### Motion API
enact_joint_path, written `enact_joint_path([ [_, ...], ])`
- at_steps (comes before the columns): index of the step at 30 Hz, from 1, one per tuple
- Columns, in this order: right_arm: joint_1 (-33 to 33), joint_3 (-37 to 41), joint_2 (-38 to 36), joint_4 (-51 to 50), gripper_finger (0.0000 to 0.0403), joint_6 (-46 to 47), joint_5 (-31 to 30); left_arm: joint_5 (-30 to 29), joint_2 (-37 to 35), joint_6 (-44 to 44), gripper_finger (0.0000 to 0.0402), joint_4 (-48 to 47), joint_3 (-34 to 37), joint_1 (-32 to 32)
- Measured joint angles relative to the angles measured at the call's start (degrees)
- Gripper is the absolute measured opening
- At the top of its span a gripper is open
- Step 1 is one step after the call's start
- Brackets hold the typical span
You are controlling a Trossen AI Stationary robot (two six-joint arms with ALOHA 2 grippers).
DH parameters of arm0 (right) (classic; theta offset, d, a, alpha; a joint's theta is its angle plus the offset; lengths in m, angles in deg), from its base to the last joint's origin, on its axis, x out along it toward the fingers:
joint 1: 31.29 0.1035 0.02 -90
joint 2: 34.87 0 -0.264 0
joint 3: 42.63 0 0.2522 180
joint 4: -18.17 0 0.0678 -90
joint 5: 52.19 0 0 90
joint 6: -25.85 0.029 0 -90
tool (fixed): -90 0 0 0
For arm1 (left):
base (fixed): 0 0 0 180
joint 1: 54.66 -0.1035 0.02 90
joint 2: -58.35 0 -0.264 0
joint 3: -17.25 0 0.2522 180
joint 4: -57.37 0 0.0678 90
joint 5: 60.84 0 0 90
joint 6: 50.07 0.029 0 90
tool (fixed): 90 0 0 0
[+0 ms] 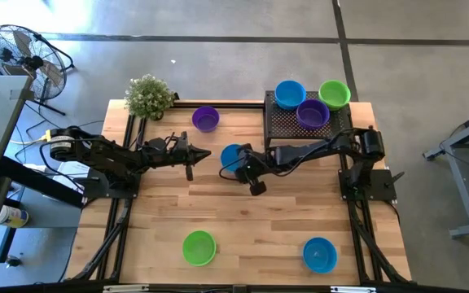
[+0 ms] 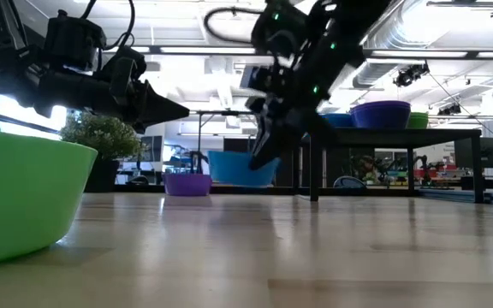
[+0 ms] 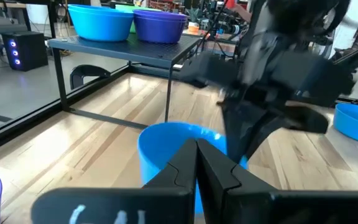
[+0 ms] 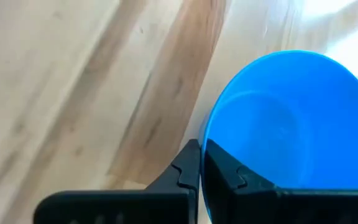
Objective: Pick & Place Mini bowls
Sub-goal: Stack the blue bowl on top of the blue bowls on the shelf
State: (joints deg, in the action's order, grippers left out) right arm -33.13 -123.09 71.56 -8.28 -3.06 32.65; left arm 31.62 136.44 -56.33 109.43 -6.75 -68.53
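While right claw (image 1: 239, 168) pinches blue bowl (image 1: 232, 155) rim, seemingly lifted, closed left claw (image 1: 208, 155) hovers beside; stand (image 1: 287, 124) behind.

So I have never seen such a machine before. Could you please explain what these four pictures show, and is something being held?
This is a robot with two dark arms at a wooden table. One picture looks straight down from above, one looks level across the table top, and two come from small cameras on the arms' wrists.

The right gripper has its jaws shut on the rim of a blue bowl near the table's middle; the right wrist picture shows that rim between the jaws. The left gripper, shut and empty, points at it from the other side.

On the table also lie a purple bowl, a green bowl and another blue bowl. A black mesh stand carries three more bowls: blue, purple and green. A small potted plant stands at a far corner.
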Motion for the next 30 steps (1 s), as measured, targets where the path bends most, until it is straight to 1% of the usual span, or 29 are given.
enact_joint_path([
  [5,1.2,0.0,-5.9,-3.3,0.0002,3.1,2.2,0.0,0.0,0.0,0.0001,0.0,0.0,0.0],
  [8,1.3,0.0,-10.8,-6.1,0.0004,4.8,2.2,0.0,0.0,0.0,0.0001,0.0,0.0,0.0],
  [10,1.2,0.0,-14.7,-7.9,0.0003,4.9,0.6,0.0,0.0,0.0,0.0001,0.1,0.0,0.0],
  [13,-0.5,-1.7,-20.1,-11.6,0.0002,5.8,-3.8,0.0,0.0,0.0,0.0001,0.1,0.0,0.0],
  [15,-2.9,-5.5,-22.4,-16.1,0.0002,8.1,-6.1,0.0,0.0,0.0,0.0001,0.1,0.0,0.0],
  [18,-7.8,-12.8,-23.5,-23.8,0.0003,10.8,-8.3,0.1,0.0,0.0,0.0001,-0.1,-0.3,0.0],
  [23,-18.7,-24.8,-20.9,-37.1,0.0003,12.9,-8.0,0.1,0.0,0.0,0.0001,-0.5,-0.3,0.0],
  [25,-23.3,-27.9,-19.3,-40.8,0.0003,12.7,-6.7,0.1,0.0,0.0,0.0001,-0.5,-0.3,0.0],
  [27,-27.5,-29.9,-18.1,-43.8,0.0004,12.7,-4.0,0.1,0.0,0.0,0.0001,-0.9,-0.3,0.0],
  [30,-32.5,-31.0,-16.7,-47.0,0.0003,13.4,-0.6,0.1,0.0,0.0,0.0001,-1.2,-0.3,0.0],
])
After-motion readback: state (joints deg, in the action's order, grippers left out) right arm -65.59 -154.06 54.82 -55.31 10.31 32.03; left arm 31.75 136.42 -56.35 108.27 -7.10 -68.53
